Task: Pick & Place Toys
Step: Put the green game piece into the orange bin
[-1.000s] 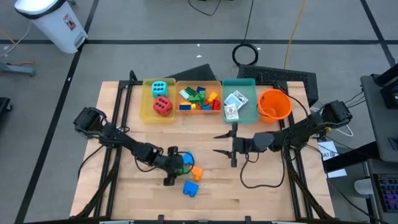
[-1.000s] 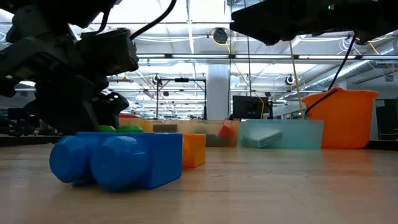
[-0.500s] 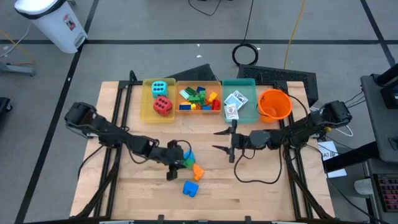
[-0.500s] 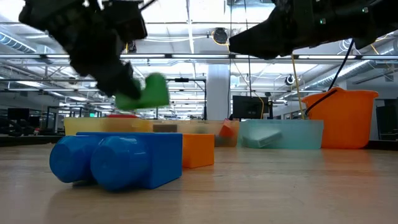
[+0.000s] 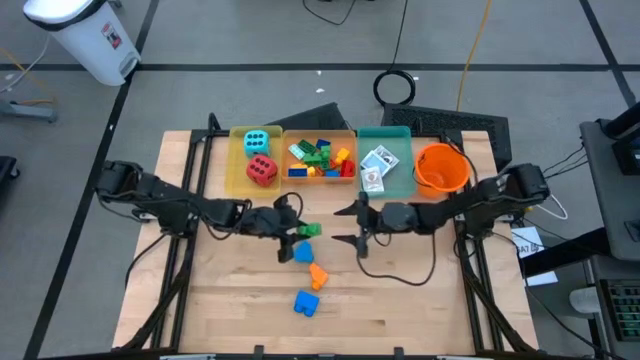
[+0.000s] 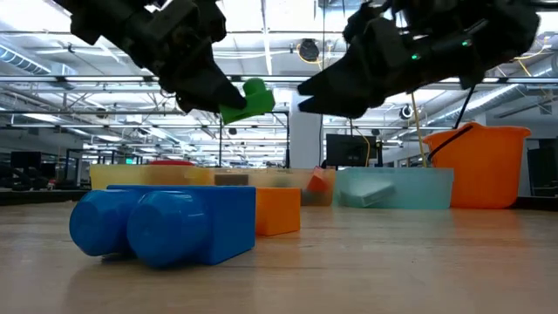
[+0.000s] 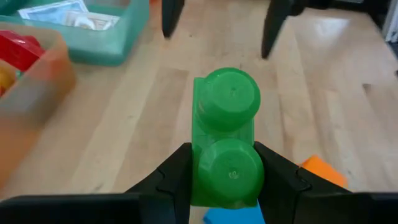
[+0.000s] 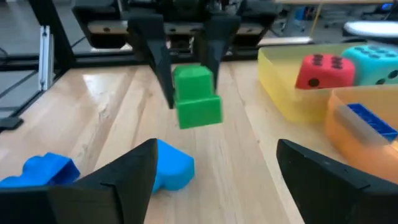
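green brick (image 7: 227,140) clamped in left end effector (image 5: 292,232), above table (image 5: 420,300)

A round orange plastic bucket (image 5: 441,168) is sitting at the wooden table's (image 5: 420,300) back edge. Three translucent trays are lining up beside the bucket (teal (image 5: 398,187) nearest, then orange (image 5: 320,181), then yellow (image 5: 240,183)).

Both arms are dark, built of slim jointed links with bulkier black housings at the shoulders. The left hand (image 5: 287,232) and right hand (image 5: 350,224) each end in two flat, tapering black fingers (image 8: 127,174). A thin black cable loops under the right arm.
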